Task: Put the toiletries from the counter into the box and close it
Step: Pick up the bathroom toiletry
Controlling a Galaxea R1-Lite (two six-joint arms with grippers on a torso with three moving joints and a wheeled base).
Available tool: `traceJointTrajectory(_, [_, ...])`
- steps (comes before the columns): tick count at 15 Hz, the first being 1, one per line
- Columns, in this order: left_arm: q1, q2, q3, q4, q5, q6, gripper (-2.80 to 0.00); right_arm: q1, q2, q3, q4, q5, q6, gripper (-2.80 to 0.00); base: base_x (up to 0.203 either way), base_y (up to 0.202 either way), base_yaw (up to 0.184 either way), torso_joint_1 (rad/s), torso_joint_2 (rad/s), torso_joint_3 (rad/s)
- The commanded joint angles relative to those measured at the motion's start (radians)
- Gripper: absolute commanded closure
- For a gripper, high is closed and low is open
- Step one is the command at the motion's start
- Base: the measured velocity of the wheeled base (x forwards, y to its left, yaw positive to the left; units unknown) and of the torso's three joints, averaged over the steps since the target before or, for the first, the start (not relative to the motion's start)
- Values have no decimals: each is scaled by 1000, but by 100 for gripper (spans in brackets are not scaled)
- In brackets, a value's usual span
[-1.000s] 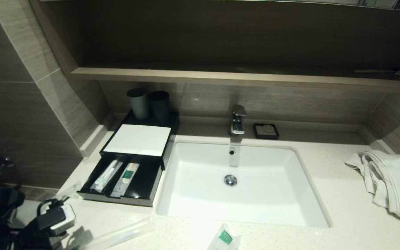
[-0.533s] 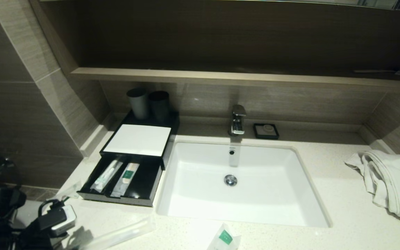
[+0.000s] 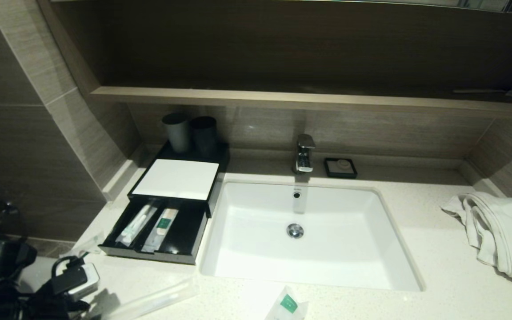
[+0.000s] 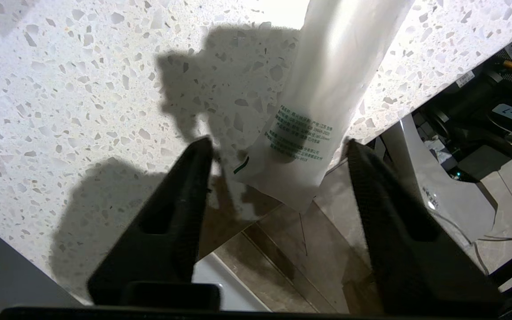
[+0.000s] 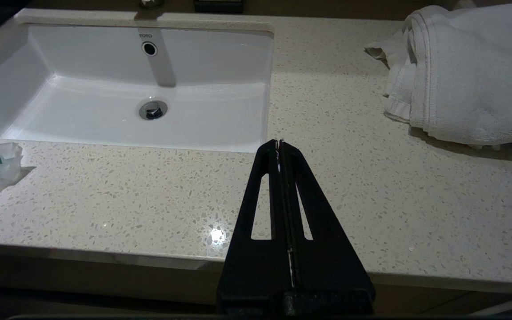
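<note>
The black box (image 3: pixel 176 178) with a white top panel stands left of the sink, its drawer (image 3: pixel 154 253) pulled out with two packets (image 3: pixel 149 222) inside. A long clear toothbrush pack (image 3: pixel 149 302) lies on the counter (image 3: pixel 416 249) at the front left, one end over the counter's corner. My left gripper (image 3: pixel 67 284) is open, its jaws on either side of that end (image 4: pixel 314 111) without touching it (image 4: pixel 278 143). A short sachet (image 3: pixel 288 304) with a green mark lies at the front edge. My right gripper (image 5: pixel 279 142) is shut and empty above the counter right of the sink.
A white sink (image 3: pixel 238 266) with a tap (image 3: pixel 305 153) fills the middle. Two dark cups (image 3: pixel 191 131) stand behind the box. A black soap dish (image 3: pixel 340 167) sits by the tap, a white towel (image 3: pixel 500 231) at the far right. A small clear packet (image 3: pixel 89 243) lies left of the drawer.
My left gripper has shifted slightly down, toward the counter. Nothing else has moved.
</note>
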Motion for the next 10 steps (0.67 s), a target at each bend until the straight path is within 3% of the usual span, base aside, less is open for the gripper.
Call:
traceJointTrajectory(1, [0, 3, 0, -1, -2, 6, 0, 0, 0, 0, 0, 1, 0, 0, 0, 0, 0, 0, 0, 0])
traceJointTrajectory(10, [0, -13, 0, 0, -8, 7, 0, 0, 0, 0, 0, 1, 0, 0, 0, 0, 0, 0, 0, 0])
